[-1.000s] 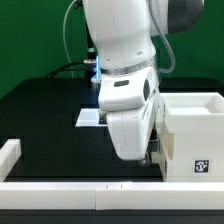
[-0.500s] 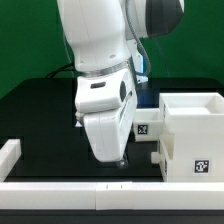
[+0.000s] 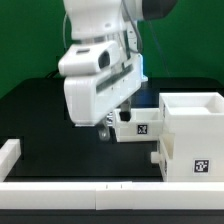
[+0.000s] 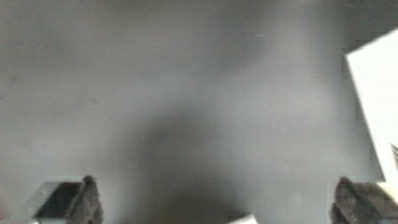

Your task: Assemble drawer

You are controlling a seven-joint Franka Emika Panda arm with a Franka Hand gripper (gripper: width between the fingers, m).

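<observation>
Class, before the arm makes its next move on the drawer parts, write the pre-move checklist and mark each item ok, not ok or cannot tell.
1. Gripper open with nothing between its fingers: ok.
2. Gripper clear of the black table: ok, it hangs above it.
3. Large housing upright against the front rail: ok.
4. Small tray within view beside the housing: ok.
5. Tray seated in the housing: cannot tell, the arm hides part of it.
6. Second tray located: cannot tell.
</observation>
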